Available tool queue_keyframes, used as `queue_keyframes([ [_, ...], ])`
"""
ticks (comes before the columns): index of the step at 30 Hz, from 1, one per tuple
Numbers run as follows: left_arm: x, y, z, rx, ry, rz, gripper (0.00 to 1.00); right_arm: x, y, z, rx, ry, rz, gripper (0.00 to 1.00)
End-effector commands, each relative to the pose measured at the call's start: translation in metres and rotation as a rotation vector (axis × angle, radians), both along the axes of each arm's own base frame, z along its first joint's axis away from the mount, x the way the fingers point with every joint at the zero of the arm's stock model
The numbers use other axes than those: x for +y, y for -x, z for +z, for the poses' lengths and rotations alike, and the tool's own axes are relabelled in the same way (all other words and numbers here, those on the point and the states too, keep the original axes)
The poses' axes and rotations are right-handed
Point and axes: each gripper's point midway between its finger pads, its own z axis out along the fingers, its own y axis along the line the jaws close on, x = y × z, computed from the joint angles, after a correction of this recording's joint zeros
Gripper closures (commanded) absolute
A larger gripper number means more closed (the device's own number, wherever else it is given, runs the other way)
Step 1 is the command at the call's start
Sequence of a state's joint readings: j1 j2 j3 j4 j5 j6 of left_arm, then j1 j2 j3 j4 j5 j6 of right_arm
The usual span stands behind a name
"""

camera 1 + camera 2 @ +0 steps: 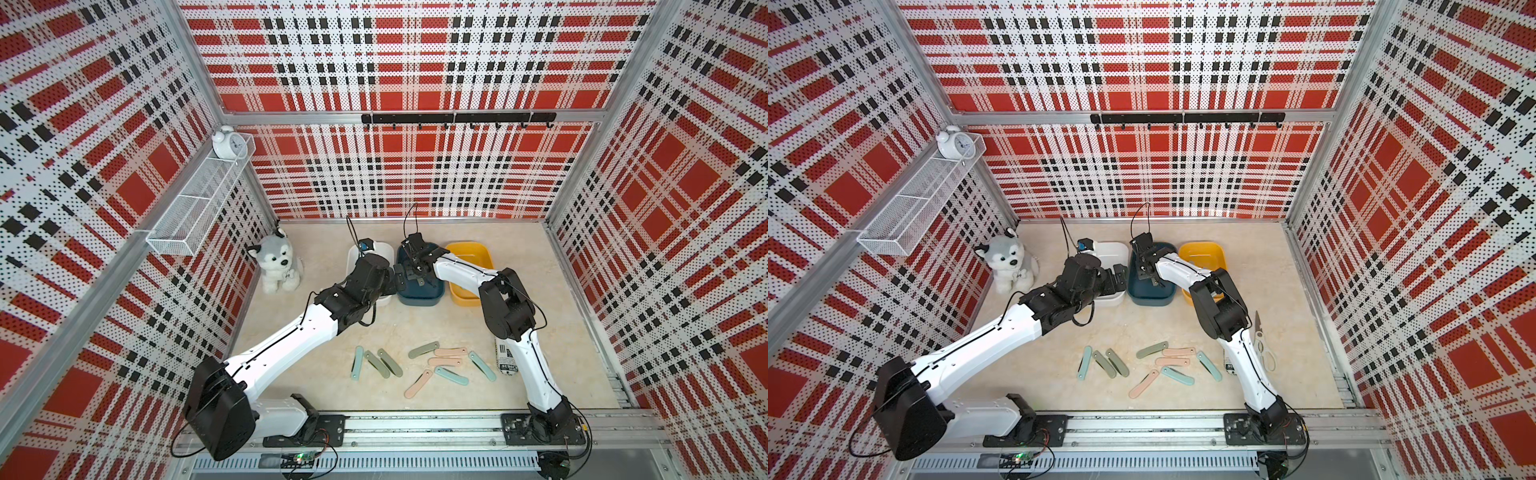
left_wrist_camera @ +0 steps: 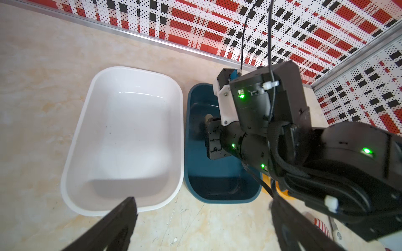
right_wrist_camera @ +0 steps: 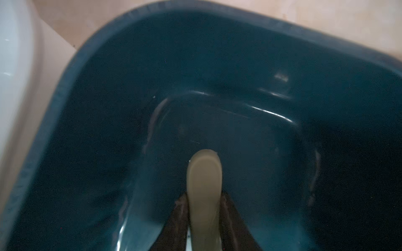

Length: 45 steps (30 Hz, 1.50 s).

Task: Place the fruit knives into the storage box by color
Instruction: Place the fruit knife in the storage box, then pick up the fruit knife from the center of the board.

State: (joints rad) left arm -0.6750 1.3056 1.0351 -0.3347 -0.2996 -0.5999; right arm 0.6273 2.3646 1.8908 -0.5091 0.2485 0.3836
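Three in a row on the tabletop [image 1: 436, 324], mid-frame in both top views, stand a white box [image 2: 130, 130], a dark blue box [image 3: 108, 108] and a yellow box [image 1: 469, 251]. Near where the white box and the dark blue box meet hangs the left gripper [image 2: 202, 219], jaws wide apart. Inside the dark blue box the right gripper [image 3: 204, 198] is clamped on one knife [image 3: 204, 173], rounded end toward the box floor. Nine more knives [image 1: 445, 362], pink, grey-green and teal, lie scattered lower centre.
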Motion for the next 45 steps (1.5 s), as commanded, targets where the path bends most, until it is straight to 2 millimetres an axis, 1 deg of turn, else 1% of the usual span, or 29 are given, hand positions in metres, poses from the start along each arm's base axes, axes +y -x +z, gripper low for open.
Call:
queue_keyframes([
  [1,-0.004,0.007,-0.007,0.010,-0.036,-0.035,0.01,0.004,-0.010,0.009,-0.039,-0.024,-0.011,0.66],
  [3,-0.007,0.008,-0.009,0.010,-0.049,-0.044,0.02,0.007,-0.010,0.016,-0.045,-0.038,-0.002,0.58],
  [5,-0.010,0.009,-0.011,0.011,-0.065,-0.058,0.02,0.010,-0.009,0.032,-0.055,-0.059,0.012,0.49],
  [6,-0.012,0.010,-0.012,0.013,-0.077,-0.070,0.02,0.010,-0.008,0.040,-0.063,-0.071,0.016,0.46],
  [9,-0.021,0.016,-0.014,-0.003,-0.141,-0.108,0.02,0.010,-0.005,0.077,-0.109,-0.111,0.025,0.35],
  [11,-0.030,0.023,-0.019,-0.010,-0.204,-0.160,0.02,0.012,0.003,0.104,-0.126,-0.154,0.050,0.20],
  [12,-0.035,0.026,-0.021,-0.011,-0.237,-0.187,0.02,0.009,0.007,0.117,-0.141,-0.164,0.051,0.14],
  [13,-0.040,0.031,-0.028,-0.002,-0.274,-0.222,0.02,0.005,0.013,0.129,-0.154,-0.173,0.051,0.03],
  [14,-0.046,0.037,-0.035,0.006,-0.313,-0.272,0.02,-0.002,0.020,0.142,-0.171,-0.178,0.048,0.00],
  [15,-0.052,0.042,-0.041,0.017,-0.348,-0.316,0.02,-0.008,0.026,0.150,-0.183,-0.179,0.046,0.00],
  [17,-0.059,0.051,-0.060,0.055,-0.425,-0.379,0.02,-0.029,0.040,0.165,-0.197,-0.173,0.029,0.00],
  [18,-0.060,0.053,-0.069,0.077,-0.455,-0.396,0.02,-0.039,0.047,0.167,-0.194,-0.169,0.020,0.00],
  [20,-0.061,0.058,-0.090,0.127,-0.511,-0.431,0.00,-0.068,0.061,0.172,-0.199,-0.156,-0.022,0.00],
  [21,-0.063,0.061,-0.099,0.148,-0.529,-0.456,0.01,-0.080,0.067,0.175,-0.201,-0.161,-0.037,0.00],
  [23,-0.067,0.069,-0.117,0.186,-0.563,-0.518,0.02,-0.114,0.080,0.176,-0.203,-0.165,-0.091,0.00],
  [25,-0.074,0.079,-0.133,0.221,-0.578,-0.592,0.02,-0.144,0.093,0.171,-0.195,-0.190,-0.135,0.00],
  [27,-0.083,0.090,-0.149,0.263,-0.592,-0.677,0.03,-0.169,0.106,0.168,-0.198,-0.214,-0.170,0.00],
  [29,-0.088,0.094,-0.162,0.292,-0.621,-0.723,0.04,-0.185,0.116,0.164,-0.199,-0.221,-0.194,0.00],
  [31,-0.096,0.096,-0.174,0.321,-0.626,-0.759,0.05,-0.191,0.123,0.160,-0.194,-0.219,-0.202,0.00],
  [33,-0.104,0.100,-0.182,0.344,-0.640,-0.793,0.08,-0.192,0.125,0.155,-0.181,-0.224,-0.200,0.00],
  [34,-0.110,0.103,-0.185,0.349,-0.654,-0.809,0.09,-0.191,0.126,0.153,-0.175,-0.224,-0.198,0.00],
  [37,-0.122,0.114,-0.190,0.365,-0.679,-0.852,0.10,-0.190,0.123,0.151,-0.170,-0.222,-0.194,0.00],
  [40,-0.122,0.116,-0.186,0.365,-0.694,-0.848,0.10,-0.187,0.119,0.155,-0.176,-0.225,-0.181,0.00],
  [43,-0.124,0.115,-0.174,0.352,-0.678,-0.844,0.10,-0.185,0.116,0.156,-0.178,-0.223,-0.172,0.00],
  [45,-0.126,0.120,-0.170,0.361,-0.659,-0.866,0.10,-0.185,0.115,0.156,-0.178,-0.219,-0.175,0.00],
])
